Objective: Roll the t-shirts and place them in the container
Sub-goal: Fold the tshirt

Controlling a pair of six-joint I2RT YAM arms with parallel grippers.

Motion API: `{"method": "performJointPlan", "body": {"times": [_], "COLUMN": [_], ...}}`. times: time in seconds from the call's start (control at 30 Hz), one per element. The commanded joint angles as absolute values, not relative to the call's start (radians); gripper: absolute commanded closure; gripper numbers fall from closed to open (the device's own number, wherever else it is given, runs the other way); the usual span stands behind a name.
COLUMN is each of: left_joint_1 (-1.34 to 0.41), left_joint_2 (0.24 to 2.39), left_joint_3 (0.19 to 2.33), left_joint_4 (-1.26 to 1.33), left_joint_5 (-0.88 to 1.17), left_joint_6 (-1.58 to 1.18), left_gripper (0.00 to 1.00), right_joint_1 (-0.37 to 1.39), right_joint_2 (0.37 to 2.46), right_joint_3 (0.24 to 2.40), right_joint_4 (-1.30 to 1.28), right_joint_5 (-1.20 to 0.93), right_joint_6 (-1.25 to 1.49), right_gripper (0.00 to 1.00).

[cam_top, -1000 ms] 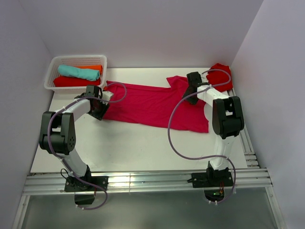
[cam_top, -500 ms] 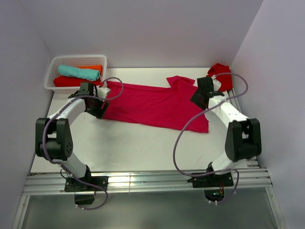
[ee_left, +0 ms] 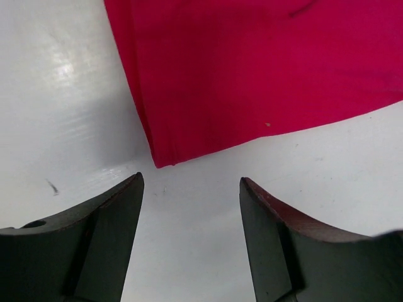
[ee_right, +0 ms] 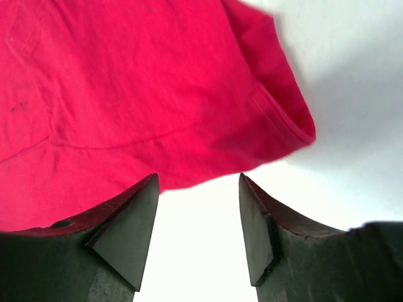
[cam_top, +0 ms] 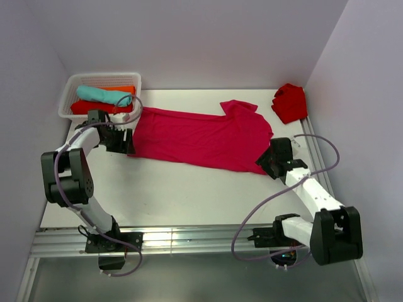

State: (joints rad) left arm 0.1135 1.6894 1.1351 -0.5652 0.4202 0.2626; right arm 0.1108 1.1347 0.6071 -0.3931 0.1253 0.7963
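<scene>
A raspberry-crimson t-shirt lies spread flat across the middle of the table. My left gripper stands open just off its left near corner; the left wrist view shows that corner a little beyond the fingertips, with bare table between the open left gripper's fingers. My right gripper is open at the shirt's right near corner. In the right wrist view the cloth lies just ahead of the open right gripper, which holds nothing. A crumpled scarlet t-shirt sits at the back right.
A white basket at the back left holds rolled t-shirts: teal, orange and red. Walls close in the left, back and right. Metal rails run along the near edge.
The right arm swung from the shirt's far right end to its near right corner. The left gripper rose a little at the shirt's edge. Both grippers opened wider.
</scene>
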Motion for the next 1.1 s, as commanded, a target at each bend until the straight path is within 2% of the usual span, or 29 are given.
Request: {"method": "performJointPlan", "body": {"times": [0.0,0.17,0.43,0.87,1.07], "left_joint_1": [0.163,0.196,0.215,0.215,0.216], "left_joint_2": [1.752,1.839,1.870,1.862,1.867], "left_joint_3": [1.157,1.154,1.132,1.114,1.120], "left_joint_4": [-0.558,-0.549,-0.502,-0.480,-0.485], "left_joint_5": [0.555,0.600,0.620,0.618,0.620], "left_joint_6": [0.190,0.161,0.109,0.100,0.107], "left_gripper": [0.31,0.31,0.35,0.54,0.60], "right_joint_1": [0.095,0.058,0.026,-0.026,-0.087], "right_joint_2": [1.071,1.034,0.979,0.939,1.052], "right_joint_3": [0.548,0.480,0.431,0.411,0.416], "right_joint_4": [-0.339,-0.316,-0.311,-0.384,-0.307], "right_joint_5": [0.092,0.055,0.049,0.110,0.069], "right_joint_6": [0.836,0.850,0.880,0.913,0.882], "right_gripper": [0.39,0.38,0.31,0.25,0.27]}}
